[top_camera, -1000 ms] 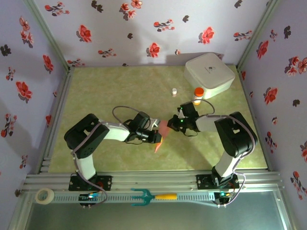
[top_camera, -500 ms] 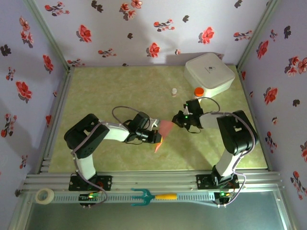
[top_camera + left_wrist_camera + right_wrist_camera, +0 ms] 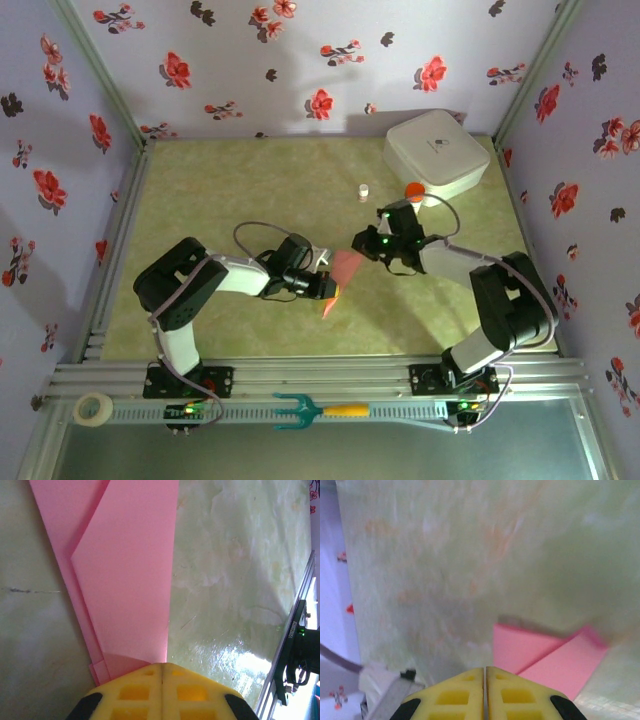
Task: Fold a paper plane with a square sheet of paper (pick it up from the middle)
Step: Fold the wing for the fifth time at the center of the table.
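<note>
Slim salmon-pink folded paper plane (image 3: 125, 580), pinched between left yellow fingers (image 3: 150, 674); right yellow fingers (image 3: 474, 677) closed, empty, nearby

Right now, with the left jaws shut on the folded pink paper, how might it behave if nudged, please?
Probably light: the folded pink paper is thin sheet. Its overlapping layers should stiffen it lengthwise, though the free end may droop. Pinched at one end by the left jaws, it would likely swing or crease if nudged.
</note>
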Robot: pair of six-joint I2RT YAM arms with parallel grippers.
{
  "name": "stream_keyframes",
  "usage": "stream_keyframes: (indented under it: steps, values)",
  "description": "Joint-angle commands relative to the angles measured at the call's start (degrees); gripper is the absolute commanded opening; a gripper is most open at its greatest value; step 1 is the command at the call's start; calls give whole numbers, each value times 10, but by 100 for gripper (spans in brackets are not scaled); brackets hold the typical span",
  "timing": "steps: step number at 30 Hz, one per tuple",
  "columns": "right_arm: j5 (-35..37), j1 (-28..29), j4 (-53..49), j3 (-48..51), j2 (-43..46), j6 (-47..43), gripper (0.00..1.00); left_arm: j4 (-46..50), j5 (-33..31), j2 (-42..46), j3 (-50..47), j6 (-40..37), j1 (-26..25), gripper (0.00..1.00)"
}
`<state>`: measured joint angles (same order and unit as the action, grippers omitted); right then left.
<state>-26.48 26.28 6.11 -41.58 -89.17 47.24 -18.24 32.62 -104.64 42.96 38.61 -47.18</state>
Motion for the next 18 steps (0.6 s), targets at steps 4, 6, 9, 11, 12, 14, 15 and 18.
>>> stream_keyframes:
  steps: [4,6,9,11,12,14,15,18]
  values:
    - [-48,18,99,38,-63,43,7,105,-13,-24,-30,4,-2,0]
    - [-38,18,95,39,-80,41,4,114,-13,-21,-25,0,-2,0]
    - [2,18,42,38,-89,23,2,117,-15,-13,-24,0,-2,0]
    - [8,15,63,55,-94,28,2,116,-16,-6,-23,4,-2,0]
    - [10,13,60,56,-99,27,2,115,-16,0,-21,5,-3,0]
    - [20,13,46,55,-105,22,2,119,-13,19,-16,5,-3,0]
    - [24,13,43,56,-104,23,2,124,-12,31,-11,7,-3,0]
    - [21,13,49,59,-102,26,2,122,-11,71,5,18,-3,0]
